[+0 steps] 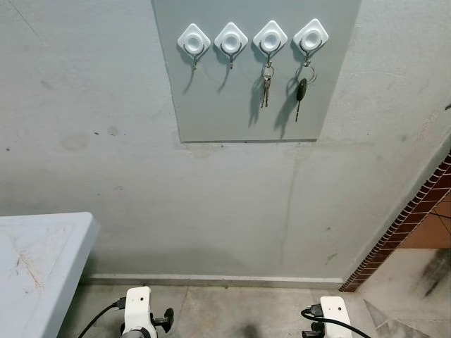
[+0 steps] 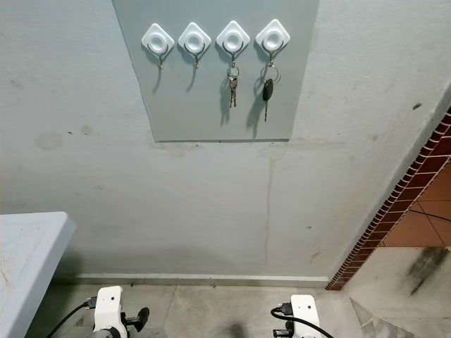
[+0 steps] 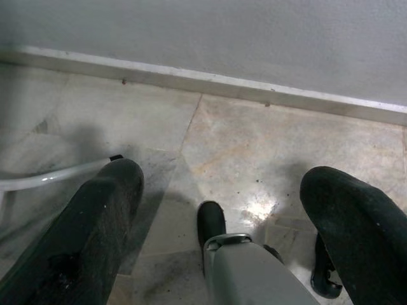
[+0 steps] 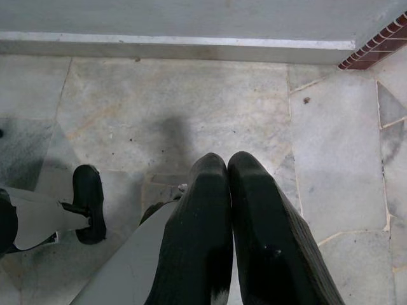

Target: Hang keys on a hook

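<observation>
You are looking at a home's entry corner: a plain grey wall (image 1: 141, 176) is carrying a board (image 1: 211, 105) of four white hooks (image 1: 251, 39) (keys (image 1: 266, 86) are hanging from two), above a marble floor (image 4: 191, 114), a white table (image 1: 35, 260) and brick-tile edging (image 1: 409, 218).

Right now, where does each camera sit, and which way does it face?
Left and right eye views: on the head, facing the wall's grey board with four hooks; keys and a car key hang there; both arms show low.
Left wrist view: looks down at floor past open left gripper.
Right wrist view: floor, shut right gripper.
Both wrist views share the baseboard.
</observation>
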Motion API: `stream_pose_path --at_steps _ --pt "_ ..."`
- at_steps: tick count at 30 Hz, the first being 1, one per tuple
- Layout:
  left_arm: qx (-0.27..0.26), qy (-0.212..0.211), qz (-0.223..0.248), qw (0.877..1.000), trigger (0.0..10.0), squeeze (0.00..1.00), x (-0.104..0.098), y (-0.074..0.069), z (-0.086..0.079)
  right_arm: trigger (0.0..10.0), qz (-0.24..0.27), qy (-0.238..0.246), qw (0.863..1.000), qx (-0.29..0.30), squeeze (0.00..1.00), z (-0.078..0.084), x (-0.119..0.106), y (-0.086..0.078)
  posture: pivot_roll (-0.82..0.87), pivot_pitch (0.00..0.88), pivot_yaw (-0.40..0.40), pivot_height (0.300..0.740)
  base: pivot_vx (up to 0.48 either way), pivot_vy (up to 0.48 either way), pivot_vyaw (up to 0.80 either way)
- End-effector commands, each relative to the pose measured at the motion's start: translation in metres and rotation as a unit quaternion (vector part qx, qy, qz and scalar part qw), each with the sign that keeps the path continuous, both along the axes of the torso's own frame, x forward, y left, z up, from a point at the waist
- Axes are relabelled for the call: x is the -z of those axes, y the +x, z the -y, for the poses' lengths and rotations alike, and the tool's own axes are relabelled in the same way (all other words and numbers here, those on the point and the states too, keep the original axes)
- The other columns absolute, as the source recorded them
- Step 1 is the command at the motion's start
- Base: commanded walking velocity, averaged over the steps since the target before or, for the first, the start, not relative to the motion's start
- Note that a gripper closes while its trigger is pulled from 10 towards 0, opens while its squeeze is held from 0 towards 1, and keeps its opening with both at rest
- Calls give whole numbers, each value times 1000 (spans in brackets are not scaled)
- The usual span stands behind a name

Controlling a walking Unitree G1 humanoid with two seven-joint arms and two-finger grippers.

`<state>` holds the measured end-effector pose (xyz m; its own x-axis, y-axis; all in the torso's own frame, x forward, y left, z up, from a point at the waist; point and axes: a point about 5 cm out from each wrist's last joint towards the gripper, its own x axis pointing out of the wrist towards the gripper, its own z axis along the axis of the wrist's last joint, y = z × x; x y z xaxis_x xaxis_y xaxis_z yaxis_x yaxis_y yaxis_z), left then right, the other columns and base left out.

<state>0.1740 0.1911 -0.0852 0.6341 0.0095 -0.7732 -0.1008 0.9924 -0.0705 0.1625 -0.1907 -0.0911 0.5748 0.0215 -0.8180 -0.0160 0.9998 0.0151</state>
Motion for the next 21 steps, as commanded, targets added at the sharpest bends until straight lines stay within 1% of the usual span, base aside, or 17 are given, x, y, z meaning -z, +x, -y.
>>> stream_pose_path --at_steps 1,7,21 --pt "-1 9 -4 1000 10000 0 -1 0 -4 10000 -4 -2 1000 -1 0 -1 1 -2 -64 0 62 740 0 0 0" --pt "3 8 1 1000 10000 0 -2 5 -2 10000 -4 -2 1000 -2 0 -1 1 -1 -65 0 60 740 0 0 0" --pt "-2 7 -2 1000 10000 0 -1 3 -2 10000 -1 -2 1000 -3 0 -2 0 2 -62 0 51 740 0 0 0"
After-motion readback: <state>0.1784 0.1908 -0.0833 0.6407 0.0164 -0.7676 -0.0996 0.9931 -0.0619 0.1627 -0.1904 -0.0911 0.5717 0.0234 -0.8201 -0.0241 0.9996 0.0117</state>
